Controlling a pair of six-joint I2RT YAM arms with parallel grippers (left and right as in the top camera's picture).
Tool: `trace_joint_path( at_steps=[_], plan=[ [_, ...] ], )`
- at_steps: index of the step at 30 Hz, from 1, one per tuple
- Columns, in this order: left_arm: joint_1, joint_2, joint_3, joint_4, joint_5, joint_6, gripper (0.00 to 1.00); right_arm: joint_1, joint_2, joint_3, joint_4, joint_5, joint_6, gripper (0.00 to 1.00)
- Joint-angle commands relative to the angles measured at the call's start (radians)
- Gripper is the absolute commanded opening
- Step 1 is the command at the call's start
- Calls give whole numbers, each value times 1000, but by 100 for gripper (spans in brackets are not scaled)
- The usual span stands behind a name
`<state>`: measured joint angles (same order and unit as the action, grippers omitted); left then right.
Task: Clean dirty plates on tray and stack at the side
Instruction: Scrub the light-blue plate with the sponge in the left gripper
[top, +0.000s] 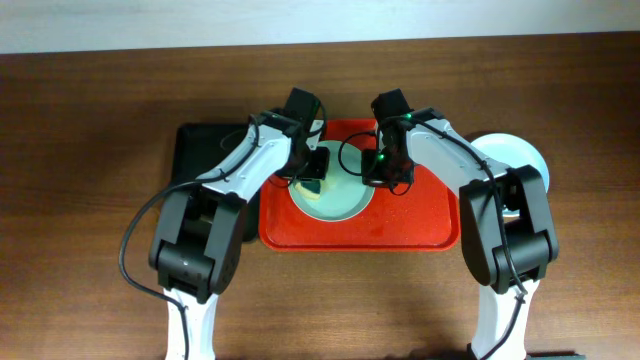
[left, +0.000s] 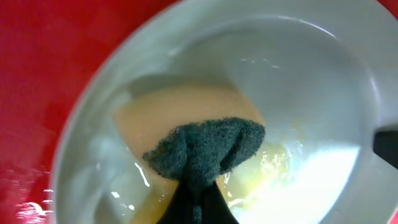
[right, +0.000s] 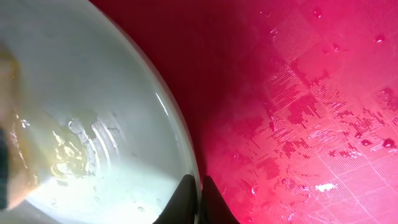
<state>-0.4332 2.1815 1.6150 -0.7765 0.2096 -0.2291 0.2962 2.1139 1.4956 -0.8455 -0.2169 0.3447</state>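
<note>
A pale green dirty plate (top: 345, 203) lies on the red tray (top: 420, 222). My left gripper (top: 316, 172) is over the plate's left part, shut on a yellow sponge with a dark green scouring pad (left: 205, 146), which presses on the plate (left: 311, 81). A wet yellowish smear (left: 277, 171) lies beside the sponge. My right gripper (top: 383, 178) is shut on the plate's right rim: in the right wrist view its fingers (right: 199, 190) pinch the rim of the plate (right: 93, 93), one inside, one over the tray (right: 311, 93).
Two more plates (top: 518, 155) sit stacked on the table just right of the tray. A black tray (top: 205, 150) lies left of the red tray, partly under my left arm. The red tray's surface is wet.
</note>
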Motion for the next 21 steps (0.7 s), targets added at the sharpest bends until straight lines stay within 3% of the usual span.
trace_joint_path(
  at_steps=[1,3,6,10,17,21],
  plan=[
    [-52,13,-38,-19,154,-17,0,11,20,-35,-13,45,4,5],
    [-50,13,-38,-24,278,-17,0,11,20,-35,-13,45,4,5],
    [-40,8,-32,-25,310,-12,0,11,20,-35,-13,45,4,5],
    [-36,-26,8,-42,183,-13,0,11,20,-35,-13,46,4,5],
    [-35,-156,39,-89,-203,-13,0,11,20,-35,-13,46,4,5],
    [-35,-131,33,-88,-214,-18,0,11,20,-35,-14,41,5,5]
  ],
)
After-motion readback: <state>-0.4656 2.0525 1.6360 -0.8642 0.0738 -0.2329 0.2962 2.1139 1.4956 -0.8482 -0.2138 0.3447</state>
